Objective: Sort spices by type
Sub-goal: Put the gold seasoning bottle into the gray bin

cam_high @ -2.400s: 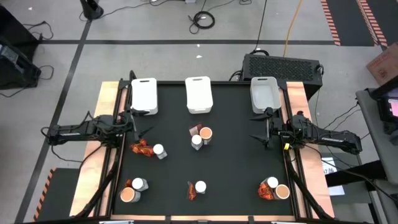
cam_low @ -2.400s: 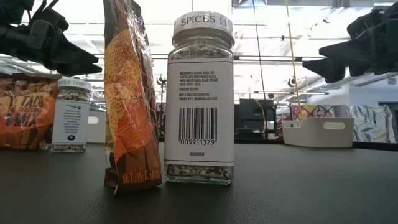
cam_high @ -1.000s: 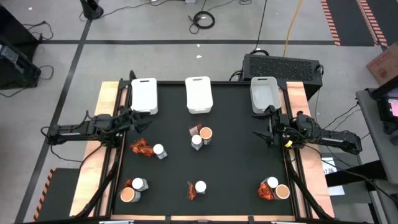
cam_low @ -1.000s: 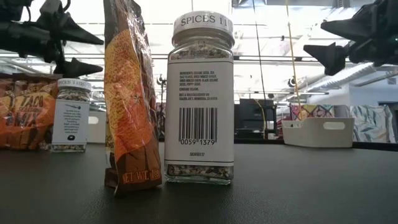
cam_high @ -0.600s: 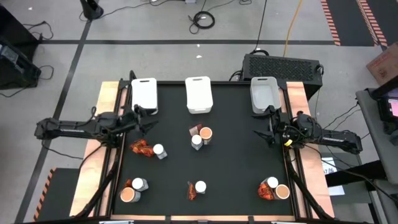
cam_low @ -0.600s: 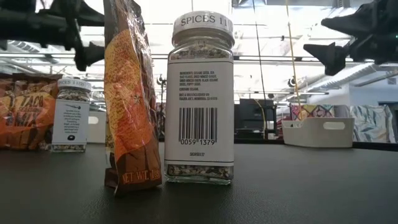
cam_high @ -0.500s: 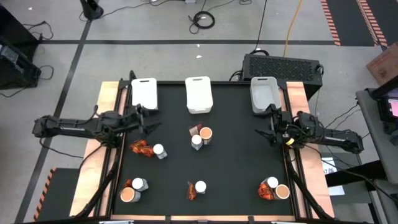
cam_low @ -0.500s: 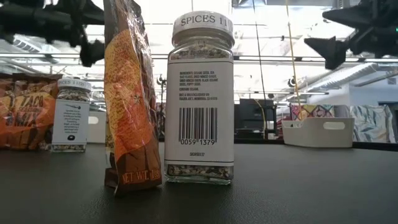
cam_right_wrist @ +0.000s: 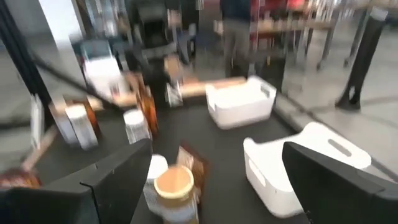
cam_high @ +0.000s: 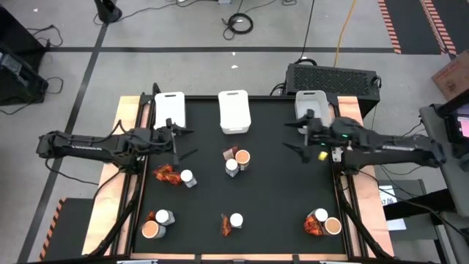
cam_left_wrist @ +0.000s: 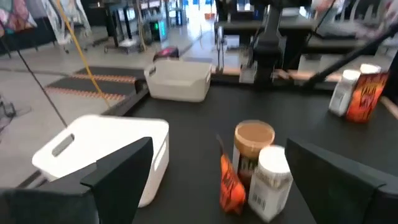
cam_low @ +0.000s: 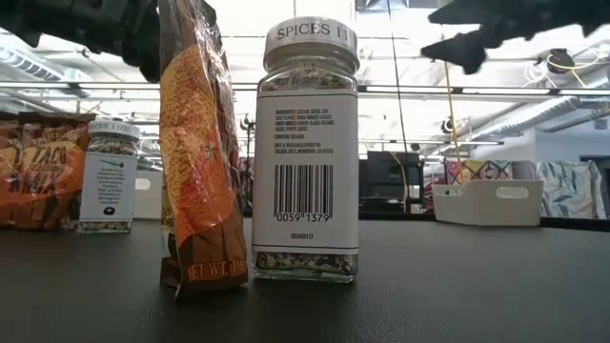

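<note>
Both arms face the centre cluster of spices (cam_high: 235,161), which lies between them. The left gripper (cam_high: 183,143) and right gripper (cam_high: 294,135) hold jaws apart and empty, seemingly ready to pick; three bins (cam_high: 234,111) wait beyond.

Spices stand in five clusters on the table (cam_high: 278,198), three bins along its far edge.

The left bin (cam_high: 169,111), middle bin (cam_high: 234,110) and right bin (cam_high: 311,108) line the back. A sachet (cam_high: 228,155), tub (cam_high: 242,158) and jar (cam_high: 232,168) group at centre; a second sachet (cam_high: 167,174) and second jar (cam_high: 187,177) lie to their left. Three more clusters sit along the near edge.
</note>
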